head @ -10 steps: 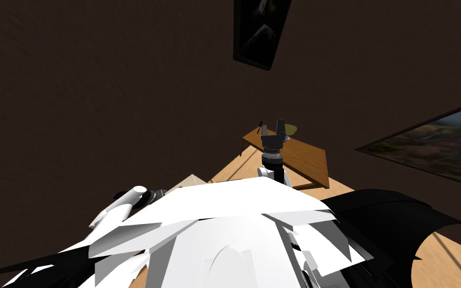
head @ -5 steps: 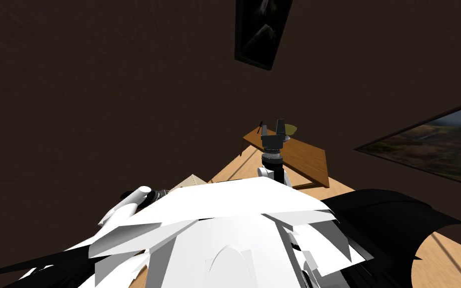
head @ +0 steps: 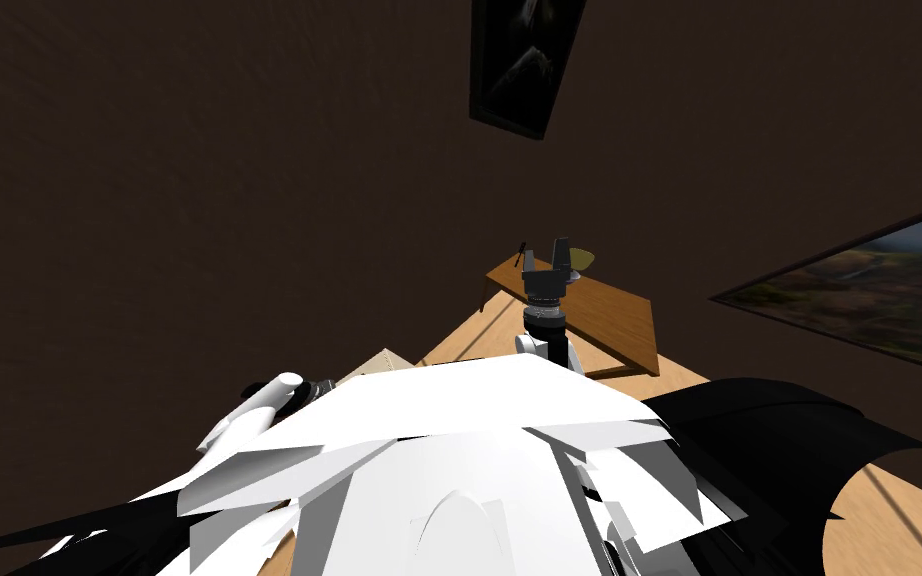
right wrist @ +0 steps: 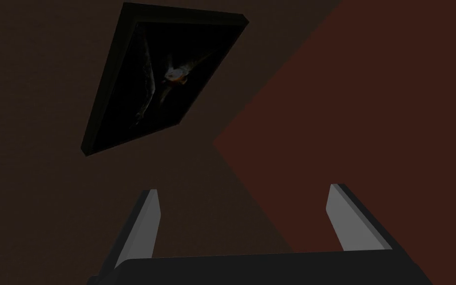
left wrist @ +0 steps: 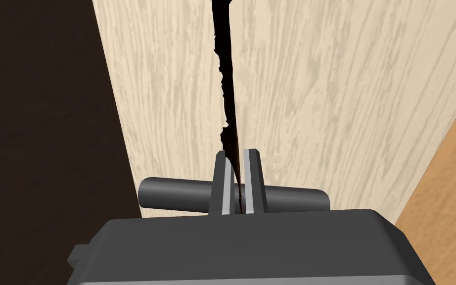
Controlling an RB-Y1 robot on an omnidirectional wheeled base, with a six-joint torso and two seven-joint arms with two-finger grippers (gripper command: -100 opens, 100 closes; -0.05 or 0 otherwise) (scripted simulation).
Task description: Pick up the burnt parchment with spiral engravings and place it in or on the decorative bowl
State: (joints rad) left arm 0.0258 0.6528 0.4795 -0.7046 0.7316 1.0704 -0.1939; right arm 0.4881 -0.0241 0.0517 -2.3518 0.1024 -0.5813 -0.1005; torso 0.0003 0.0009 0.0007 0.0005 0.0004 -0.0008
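Dark walls surround a pale wood surface (left wrist: 321, 99). Low on the robot's left, the left gripper (left wrist: 237, 190) has its jaws nearly closed, pinching the parchment (left wrist: 227, 99), a thin charred sheet seen edge-on. The grasp looks done; next it must be carried to the yellowish bowl (head: 581, 260) on the brown table (head: 619, 320), well apart. The right gripper (head: 549, 252) points upward, jaws wide and empty.
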